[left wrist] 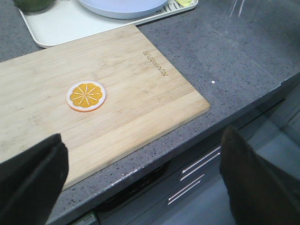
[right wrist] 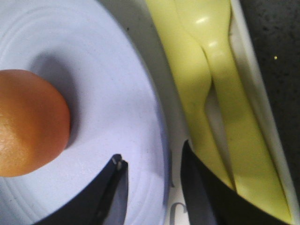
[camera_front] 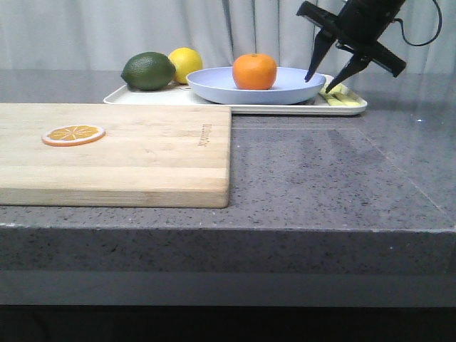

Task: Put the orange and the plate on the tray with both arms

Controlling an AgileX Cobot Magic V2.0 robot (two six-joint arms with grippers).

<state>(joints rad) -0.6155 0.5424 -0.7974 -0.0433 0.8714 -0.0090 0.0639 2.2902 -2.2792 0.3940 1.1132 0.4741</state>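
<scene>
The tray (camera_front: 235, 107) sits at the far side of my bench (camera_front: 328, 171). On it rests the plate (camera_front: 256, 87), and in the plate sits the orange (camera_front: 254, 71), a little toward 9 o'clock of the plate's middle in the front view. Also on the tray, at 9 o'clock of the plate, lie a dark green fruit (camera_front: 148, 70) and a lemon (camera_front: 186, 63) touching each other. At 3 o'clock of the plate, along the tray's end, lie pale yellow utensils (right wrist: 220, 98), side by side.

The orange is round, bright and whole, with a finely dimpled skin. The plate is pale lavender-blue, matte, shallow and far wider than the fruit, with faint rings in its floor.

My right tool (camera_front: 330, 73) hangs at the plate's 3 o'clock rim, fingers apart, one over the plate's inside and the other outside over the tray; whether either touches the rim I cannot tell. My left tool (left wrist: 140, 183) is spread wide, holding nothing, above the near edge of the board (camera_front: 114, 153), where a thin orange slice (camera_front: 73, 134) lies flat.
</scene>
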